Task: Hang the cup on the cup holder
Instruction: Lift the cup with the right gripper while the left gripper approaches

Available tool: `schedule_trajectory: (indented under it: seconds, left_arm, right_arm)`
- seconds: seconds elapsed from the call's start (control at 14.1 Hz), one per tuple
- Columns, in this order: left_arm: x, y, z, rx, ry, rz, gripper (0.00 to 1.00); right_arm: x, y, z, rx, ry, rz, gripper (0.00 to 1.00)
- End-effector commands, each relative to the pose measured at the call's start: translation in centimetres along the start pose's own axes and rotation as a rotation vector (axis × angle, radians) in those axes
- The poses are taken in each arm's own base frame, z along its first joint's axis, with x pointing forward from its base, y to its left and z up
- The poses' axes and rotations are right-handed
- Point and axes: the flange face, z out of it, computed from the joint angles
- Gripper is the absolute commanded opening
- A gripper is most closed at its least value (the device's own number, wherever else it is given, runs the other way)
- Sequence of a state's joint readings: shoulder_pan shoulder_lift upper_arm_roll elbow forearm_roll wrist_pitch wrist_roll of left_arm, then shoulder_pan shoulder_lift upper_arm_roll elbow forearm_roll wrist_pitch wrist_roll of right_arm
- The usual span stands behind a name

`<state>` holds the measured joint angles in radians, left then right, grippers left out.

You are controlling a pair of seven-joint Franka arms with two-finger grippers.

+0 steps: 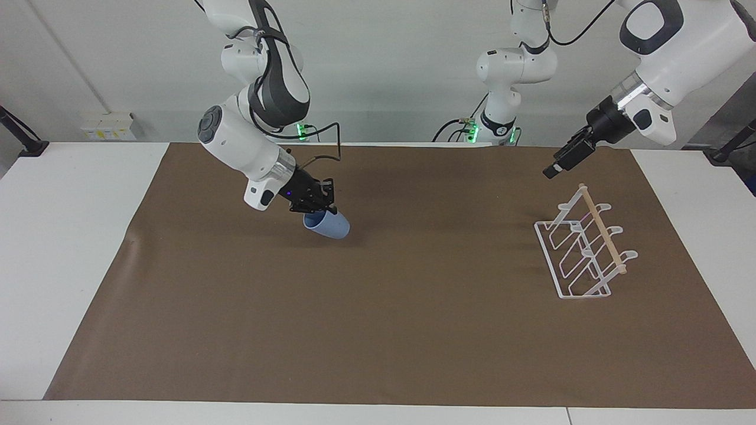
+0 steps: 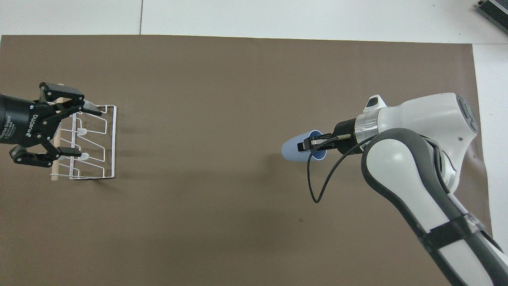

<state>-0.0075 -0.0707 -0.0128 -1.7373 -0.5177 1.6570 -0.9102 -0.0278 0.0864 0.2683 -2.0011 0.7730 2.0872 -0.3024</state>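
Right gripper (image 1: 322,206) grips cup (image 1: 328,225) over mat (image 1: 378,330); rack (image 1: 585,248) apart

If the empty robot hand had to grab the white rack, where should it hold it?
Probably the wooden rod along the top of the rack, coming straight down from above. The rod is the thickest, highest part and stands free, while the prongs are thin bent wire. The open left gripper is already over it.

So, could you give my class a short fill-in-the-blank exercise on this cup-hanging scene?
1. The right gripper is shut on the light-blue ____.
2. The left gripper, over the white wire cup holder, is ____.
3. A light ____ rod runs along the holder's top.
4. The brown mat has ____ cup(s) over it.

Missing: cup; open; wooden; one
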Motion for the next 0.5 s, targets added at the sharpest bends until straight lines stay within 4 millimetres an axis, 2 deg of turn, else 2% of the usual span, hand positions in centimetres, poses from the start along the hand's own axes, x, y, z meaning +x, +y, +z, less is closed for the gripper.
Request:
schedule_trajectory:
  seconds: [0.0, 0.14, 0.28, 0.42]
  left_arm:
    - [-0.8, -1.1, 0.8, -0.094, -0.074, -0.280, 1.00]
    - [-0.7, -1.9, 1.9, -0.189, -0.131, -0.471, 1.00]
    - [-1.4, -1.5, 2.4, -0.228, -0.185, -0.608, 1.00]
    - [-2.9, -0.5, 3.3, -0.222, -0.196, -0.635, 1.00]
  right_arm:
    - [0.7, -1.8, -0.6, 0.143, 0.055, -0.075, 0.00]
    - [0.5, -4.1, -0.7, 0.236, 0.087, -0.074, 0.00]
    - [0.1, -7.6, -0.6, 0.361, 0.134, -0.036, 0.00]
    - [0.1, -10.4, -0.6, 0.469, 0.189, 0.008, 0.00]
